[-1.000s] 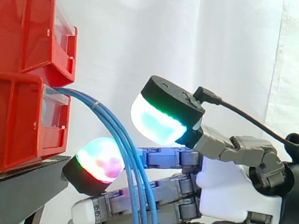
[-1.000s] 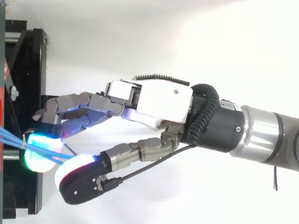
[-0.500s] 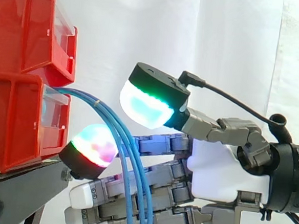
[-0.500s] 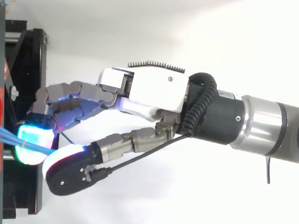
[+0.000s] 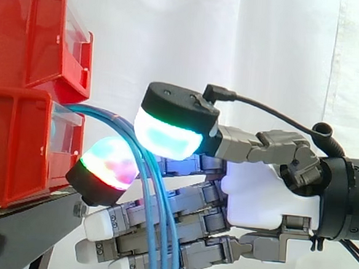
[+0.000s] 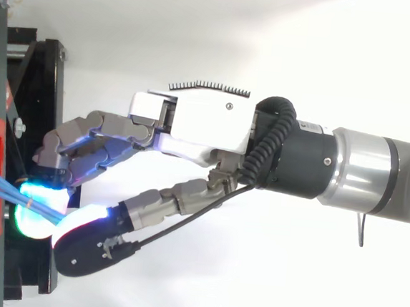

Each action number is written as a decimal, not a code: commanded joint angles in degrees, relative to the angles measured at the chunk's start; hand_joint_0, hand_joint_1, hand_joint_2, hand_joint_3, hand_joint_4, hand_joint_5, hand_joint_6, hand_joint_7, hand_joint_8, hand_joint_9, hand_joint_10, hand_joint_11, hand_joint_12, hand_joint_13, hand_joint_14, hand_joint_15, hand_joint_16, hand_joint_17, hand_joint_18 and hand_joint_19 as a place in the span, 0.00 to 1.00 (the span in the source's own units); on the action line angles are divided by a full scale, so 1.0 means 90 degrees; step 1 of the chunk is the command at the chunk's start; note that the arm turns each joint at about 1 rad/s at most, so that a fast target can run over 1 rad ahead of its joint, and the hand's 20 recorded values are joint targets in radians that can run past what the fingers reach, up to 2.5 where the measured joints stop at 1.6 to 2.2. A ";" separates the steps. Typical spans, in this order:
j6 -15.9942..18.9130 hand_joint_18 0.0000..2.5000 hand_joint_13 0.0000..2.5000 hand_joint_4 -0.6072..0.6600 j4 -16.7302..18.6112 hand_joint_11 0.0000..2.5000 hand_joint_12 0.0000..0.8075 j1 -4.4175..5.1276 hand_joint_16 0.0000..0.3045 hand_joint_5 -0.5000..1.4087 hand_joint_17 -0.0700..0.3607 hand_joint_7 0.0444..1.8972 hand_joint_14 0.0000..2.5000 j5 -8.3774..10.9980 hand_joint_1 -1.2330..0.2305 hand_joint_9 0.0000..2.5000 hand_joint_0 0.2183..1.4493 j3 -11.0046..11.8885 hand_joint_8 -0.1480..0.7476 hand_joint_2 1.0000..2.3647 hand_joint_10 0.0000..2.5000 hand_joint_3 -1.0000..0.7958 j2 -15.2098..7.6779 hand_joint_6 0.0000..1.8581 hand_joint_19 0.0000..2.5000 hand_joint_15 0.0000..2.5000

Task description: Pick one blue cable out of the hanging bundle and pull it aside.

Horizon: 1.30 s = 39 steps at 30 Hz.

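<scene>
A bundle of thin blue cables (image 5: 151, 219) comes out of the lower red bin (image 5: 18, 148), arcs right and hangs down. My hand (image 5: 267, 196) reaches in from the right, open, at the bundle's height. Its fingers stretch nearly straight behind the hanging cables. One raised fingertip (image 5: 106, 169) glows green and magenta just left of the bundle. The thumb's cyan pad (image 5: 167, 137) sits just right of and above it, with the cables running through the narrow gap between. From above, the blue cables (image 6: 1, 182) run from the bin to that same gap beside my hand (image 6: 207, 125).
Two red bins are stacked at the left, the upper one (image 5: 32, 32) overhanging. They rest on a black stand (image 5: 19, 228) whose frame (image 6: 40, 110) lies just under my fingertips. A white curtain (image 5: 265, 54) hangs behind.
My hand has moved left towards the bins and risen a little. The thumb pad has come up and left, narrowing the gap to the glowing fingertip around the cables.
</scene>
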 commanded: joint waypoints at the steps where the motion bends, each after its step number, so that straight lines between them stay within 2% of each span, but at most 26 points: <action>1: 0.0000 0.13 0.14 0.56 -0.0070 0.15 0.43 -0.0002 0.16 0.17 0.42 0.43 0.00 -0.0010 0.25 0.27 0.34 0.0002 0.46 0.01 0.01 0.36 0.0019 0.44 0.10 0.05; 4: 0.0010 0.14 0.14 0.58 -0.0187 0.15 0.43 -0.0011 0.16 0.17 0.42 0.42 0.00 -0.0010 0.25 0.27 0.35 0.0012 0.46 0.00 0.01 0.31 0.0058 0.45 0.10 0.05; 6: 0.0020 0.14 0.15 0.59 -0.0265 0.15 0.43 -0.0021 0.16 0.17 0.41 0.42 0.00 -0.0010 0.27 0.28 0.32 0.0002 0.47 0.00 0.01 0.28 0.0068 0.45 0.11 0.05; 10: 0.0010 0.15 0.15 0.60 -0.0490 0.15 0.46 -0.0041 0.17 0.18 0.44 0.43 0.00 -0.0010 0.41 0.30 0.24 0.0012 0.50 0.00 0.01 0.28 0.0146 0.44 0.12 0.06; 12: -0.0010 0.15 0.15 0.60 -0.0539 0.16 0.46 -0.0041 0.17 0.18 0.44 0.43 0.00 -0.0010 0.44 0.31 0.23 0.0012 0.50 0.00 0.00 0.28 0.0195 0.44 0.12 0.06; 13: -0.0019 0.15 0.16 0.60 -0.0558 0.16 0.47 -0.0051 0.17 0.18 0.44 0.44 0.00 -0.0010 0.49 0.32 0.23 0.0002 0.51 0.00 0.01 0.28 0.0205 0.44 0.13 0.07; 15: -0.0029 0.15 0.16 0.60 -0.0578 0.16 0.46 -0.0051 0.17 0.19 0.43 0.45 0.00 -0.0010 0.50 0.32 0.25 0.0002 0.51 0.00 0.01 0.29 0.0224 0.44 0.14 0.07; 18: -0.0049 0.15 0.16 0.58 -0.0597 0.17 0.45 -0.0051 0.16 0.18 0.42 0.47 0.00 -0.0010 0.42 0.32 0.28 0.0012 0.50 0.01 0.01 0.35 0.0234 0.45 0.14 0.07; 20: -0.0058 0.16 0.17 0.56 -0.0597 0.18 0.45 -0.0051 0.16 0.18 0.42 0.46 0.00 -0.0010 0.40 0.33 0.29 0.0012 0.50 0.01 0.01 0.38 0.0234 0.46 0.14 0.07; 22: -0.0058 0.17 0.17 0.53 -0.0597 0.20 0.45 -0.0051 0.16 0.17 0.42 0.44 0.00 -0.0010 0.32 0.32 0.32 0.0031 0.49 0.01 0.01 0.39 0.0244 0.47 0.13 0.07; 23: -0.0068 0.18 0.18 0.49 -0.0607 0.20 0.45 -0.0060 0.16 0.17 0.42 0.44 0.00 -0.0010 0.29 0.32 0.34 0.0051 0.49 0.01 0.01 0.39 0.0273 0.48 0.13 0.07; 25: -0.0127 0.20 0.19 0.43 -0.0617 0.21 0.45 -0.0070 0.16 0.16 0.41 0.50 0.00 -0.0010 0.23 0.32 0.41 0.0061 0.48 0.01 0.01 0.37 0.0322 0.48 0.13 0.07; 26: -0.0156 0.20 0.19 0.43 -0.0617 0.21 0.45 -0.0070 0.15 0.16 0.41 0.54 0.00 -0.0010 0.22 0.32 0.42 0.0061 0.48 0.01 0.01 0.36 0.0322 0.48 0.13 0.07; 27: -0.0215 0.21 0.21 0.40 -0.0636 0.21 0.44 -0.0080 0.15 0.16 0.40 0.53 0.00 -0.0010 0.21 0.33 0.46 0.0070 0.47 0.01 0.01 0.33 0.0390 0.49 0.13 0.08; 30: -0.0303 0.22 0.22 0.38 -0.0695 0.22 0.43 -0.0090 0.15 0.16 0.39 0.50 0.00 -0.0010 0.23 0.34 0.49 0.0070 0.45 0.00 0.01 0.28 0.0430 0.51 0.13 0.08; 32: -0.0303 0.24 0.23 0.42 -0.0763 0.22 0.42 -0.0099 0.14 0.16 0.39 0.44 0.00 -0.0010 0.22 0.35 0.46 0.0070 0.44 0.00 0.01 0.28 0.0459 0.51 0.12 0.09; 35: -0.0293 0.23 0.23 0.45 -0.0832 0.23 0.42 -0.0109 0.14 0.16 0.38 0.41 0.00 -0.0010 0.21 0.35 0.37 0.0070 0.44 0.00 0.01 0.28 0.0459 0.50 0.13 0.10; 37: -0.0293 0.23 0.23 0.49 -0.0841 0.23 0.44 -0.0109 0.14 0.16 0.39 0.42 0.00 -0.0010 0.24 0.36 0.27 0.0070 0.46 0.00 0.01 0.28 0.0449 0.50 0.14 0.11; 39: -0.0293 0.23 0.24 0.51 -0.0822 0.24 0.46 -0.0109 0.15 0.17 0.40 0.41 0.00 -0.0010 0.27 0.36 0.24 0.0080 0.48 0.00 0.01 0.28 0.0449 0.49 0.14 0.11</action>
